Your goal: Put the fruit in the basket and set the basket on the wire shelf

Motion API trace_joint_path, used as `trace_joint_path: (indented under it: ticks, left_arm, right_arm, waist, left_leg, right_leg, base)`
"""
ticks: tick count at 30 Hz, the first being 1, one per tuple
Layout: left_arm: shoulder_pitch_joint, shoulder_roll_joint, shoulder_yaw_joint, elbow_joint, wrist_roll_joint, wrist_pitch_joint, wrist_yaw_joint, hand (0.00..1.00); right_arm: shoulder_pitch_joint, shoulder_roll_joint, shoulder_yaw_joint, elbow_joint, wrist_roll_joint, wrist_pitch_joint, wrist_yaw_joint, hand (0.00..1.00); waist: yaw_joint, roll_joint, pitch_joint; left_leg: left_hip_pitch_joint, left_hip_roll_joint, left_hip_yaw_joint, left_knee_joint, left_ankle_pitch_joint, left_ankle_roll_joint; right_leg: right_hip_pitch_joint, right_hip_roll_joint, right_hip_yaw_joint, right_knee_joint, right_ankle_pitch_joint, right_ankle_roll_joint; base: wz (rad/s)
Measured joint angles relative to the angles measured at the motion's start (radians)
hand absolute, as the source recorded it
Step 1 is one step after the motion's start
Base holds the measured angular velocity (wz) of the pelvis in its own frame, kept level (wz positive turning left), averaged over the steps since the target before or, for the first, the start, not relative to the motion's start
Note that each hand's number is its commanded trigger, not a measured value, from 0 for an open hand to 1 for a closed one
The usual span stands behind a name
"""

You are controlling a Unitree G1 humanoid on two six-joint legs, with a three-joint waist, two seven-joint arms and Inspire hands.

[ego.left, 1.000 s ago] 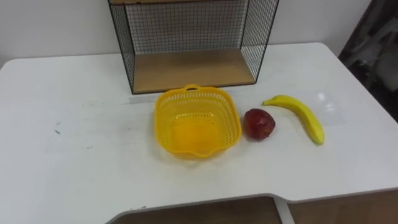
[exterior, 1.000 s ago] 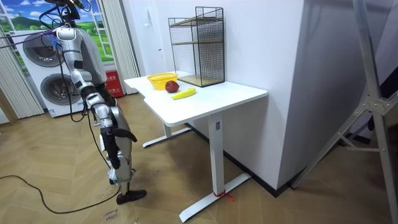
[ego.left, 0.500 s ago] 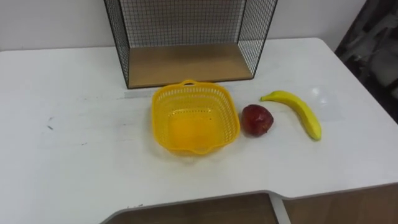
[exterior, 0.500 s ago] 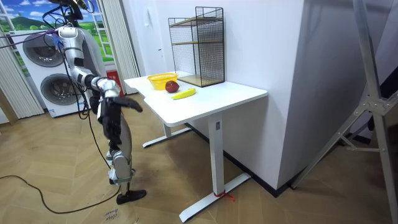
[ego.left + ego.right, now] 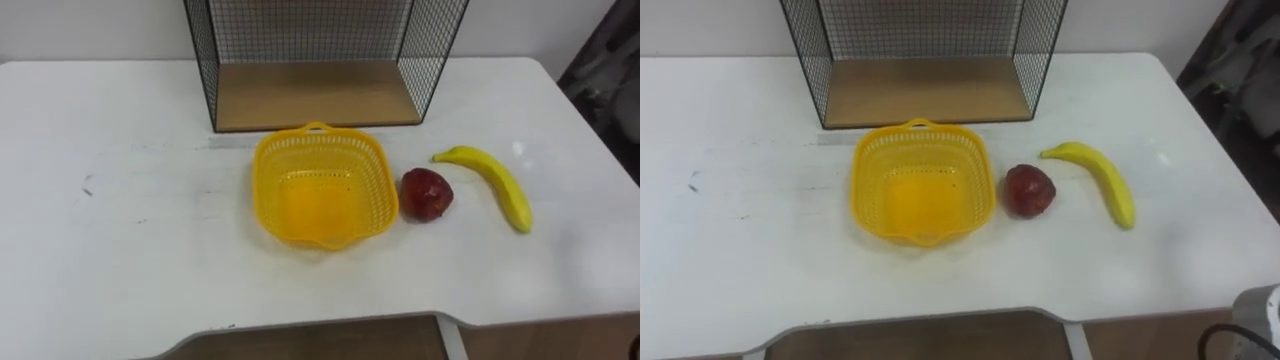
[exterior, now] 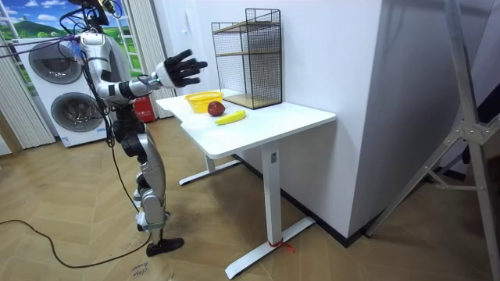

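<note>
Right hand (image 6: 178, 70) raised, fingers spread; red fruit (image 5: 427, 193) between basket (image 5: 320, 205), banana (image 5: 495, 180); shelf (image 5: 315, 95) behind.

The surface (image 5: 130, 240) is a white tabletop with small dark marks (image 5: 88, 189) near its left side. It stands on a white leg (image 6: 273, 199) with a flat foot. Two stacked washing machines (image 6: 56, 86) stand on the wooden floor (image 6: 78, 250). A metal frame (image 6: 467, 133) stands at the room view's right.
</note>
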Motion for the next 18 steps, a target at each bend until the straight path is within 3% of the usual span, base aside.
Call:
trace_joint_path:
  ticks: [4,10,18]
  left_arm:
    - [0.001,0.000,0.003,0.000,0.036,-0.001,-0.002,0.00]
    - [-0.002,0.002,0.000,0.000,0.036,-0.002,-0.004,0.00]
    - [-0.003,0.022,-0.020,-0.004,0.039,-0.004,-0.033,0.00]
  right_arm:
    - [-0.012,-0.010,0.024,-0.001,-0.001,0.004,0.137,0.00]
    - [-0.014,-0.087,0.128,-0.002,-0.098,0.051,0.345,0.00]
    - [-0.041,-0.117,0.196,-0.001,-0.171,0.055,0.508,0.00]
  waist:
    - [0.002,0.002,0.0006]
    - [0.007,-0.002,0.0051]
    - [0.057,-0.026,0.0062]
  left_leg:
    - [0.002,0.000,-0.001,0.000,0.000,0.000]
    - [0.009,0.001,0.002,0.000,0.000,0.000]
    - [0.007,0.001,-0.002,0.001,0.000,0.000]
  right_leg:
    - [0.001,0.000,0.000,0.000,0.000,0.000]
    - [0.003,0.001,0.003,-0.001,0.001,-0.001]
    - [0.003,0.001,-0.001,-0.001,0.001,-0.001]
  base:
    - [0.00]
    - [-0.02]
    - [0.01]
